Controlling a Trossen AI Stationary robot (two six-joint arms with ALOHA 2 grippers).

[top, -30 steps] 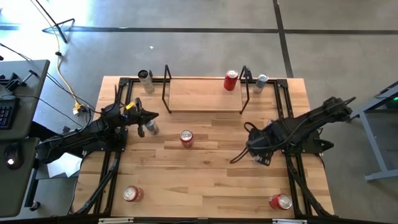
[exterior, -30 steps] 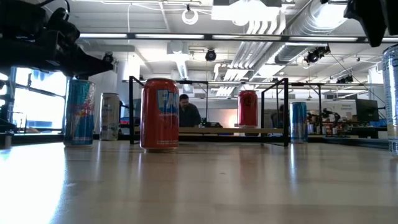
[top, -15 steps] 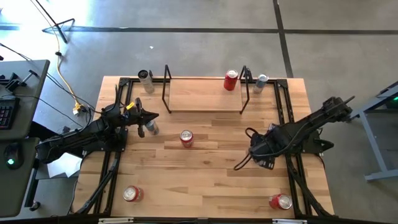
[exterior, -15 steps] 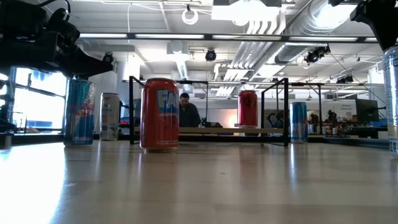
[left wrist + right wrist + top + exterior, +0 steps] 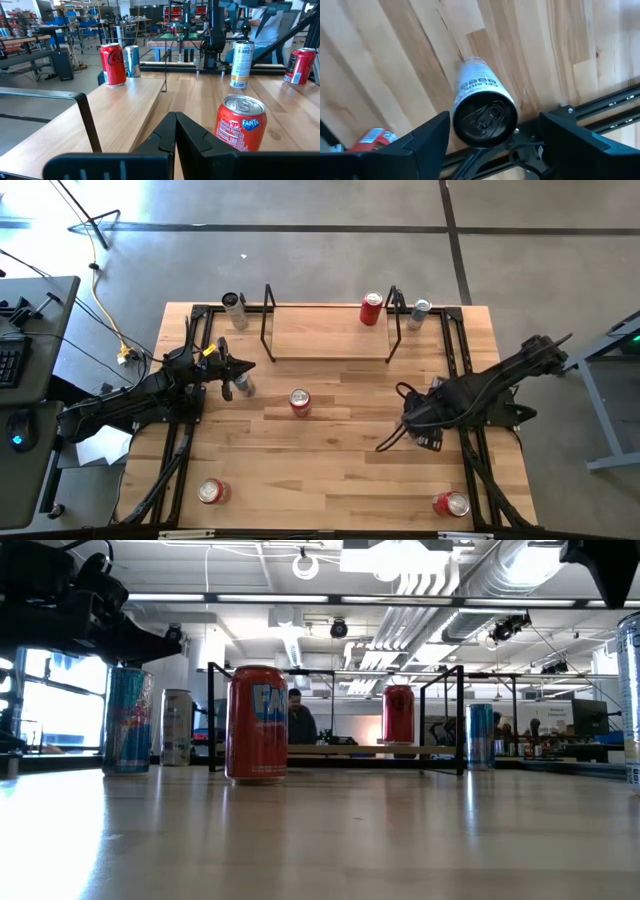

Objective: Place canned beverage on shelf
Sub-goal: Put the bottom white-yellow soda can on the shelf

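Note:
The shelf (image 5: 325, 332) stands at the table's far middle, with a red can (image 5: 371, 308) upright on its right end. A red Fanta can (image 5: 300, 402) stands at mid-table, just ahead of my left gripper (image 5: 175, 120), which is shut, level and empty at the left (image 5: 245, 368). My right gripper (image 5: 495, 119) points straight down at the right (image 5: 425, 425) and is open. It hovers above a tall white can (image 5: 482, 107) that stands upright on the table, one finger to each side of it and clear of it.
A blue-silver can (image 5: 243, 387) stands close by the left gripper. More cans (image 5: 234, 305) (image 5: 420, 311) stand left of the shelf, right of the shelf, and at the near left (image 5: 212, 491) and near right (image 5: 452, 504). Black rails (image 5: 465, 380) run along both table sides.

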